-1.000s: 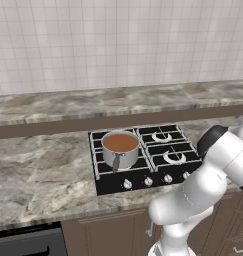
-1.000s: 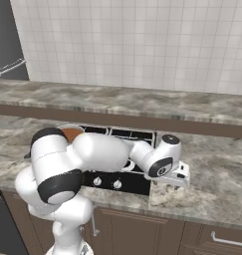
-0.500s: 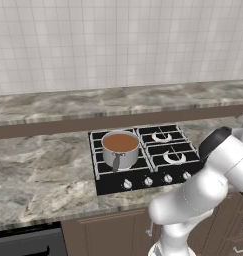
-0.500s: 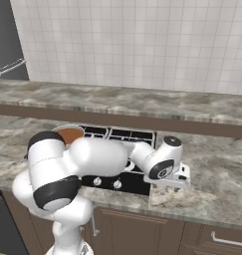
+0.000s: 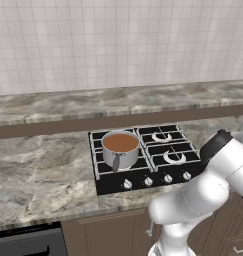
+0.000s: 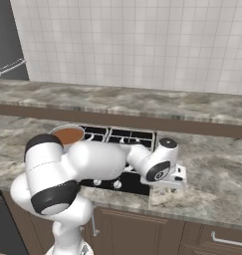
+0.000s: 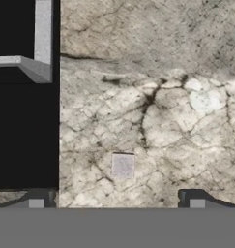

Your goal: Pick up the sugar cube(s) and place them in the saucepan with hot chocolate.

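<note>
A small pale sugar cube lies on the marble counter just right of the stove's edge. My gripper hangs straight over it, open, one fingertip on each side of it and nothing between them. In the right base view the gripper sits low over the counter beside the stove. The steel saucepan stands on the front left burner with brown hot chocolate in it. From the right, the saucepan shows partly behind my arm.
The black four-burner stove lies between the saucepan and my hand, and its edge and a grey grate bar are close on one side of the cube. A raised ledge and tiled wall run behind. Cabinet fronts are below.
The hand has sunk slightly toward the counter over the cube. Its jaws have stayed wide. The saucepan has not moved.
</note>
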